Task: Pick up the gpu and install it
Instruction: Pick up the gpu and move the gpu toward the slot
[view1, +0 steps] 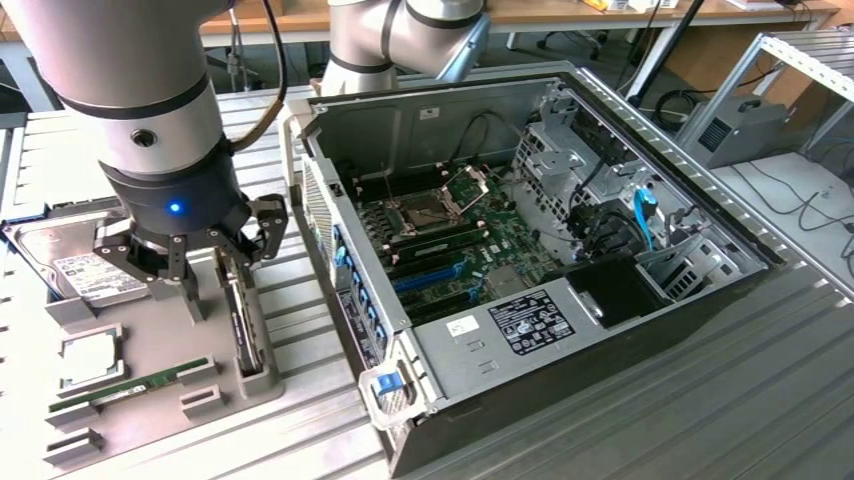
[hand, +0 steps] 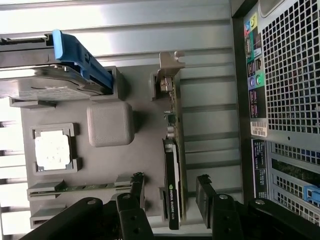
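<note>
Over the grey holder (view1: 154, 345) on the exterior view's left, my pincer (view1: 214, 280) hangs spread wide above the gpu (view1: 242, 325), which stands on edge in its slot, I judge so the jaws can straddle it. On the wrist view, the fingers (hand: 205, 192) flank the gpu (hand: 172, 155) without touching it.

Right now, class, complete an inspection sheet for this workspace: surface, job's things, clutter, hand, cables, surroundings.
Surface: ribbed metal table, carrying a grey holder tray beside an open computer case.
Job's things: gpu standing on edge in the tray; case lid off, motherboard exposed.
Clutter: hard drive, processor chip and memory stick, each in its tray slot.
Hand: open, fingers on either side of the gpu, gaps showing, nothing held.
Cables: blue cable inside the case; black cable hanging along the arm.
Surroundings: grey boxy unit and loose cables on the exterior view's right.
</note>
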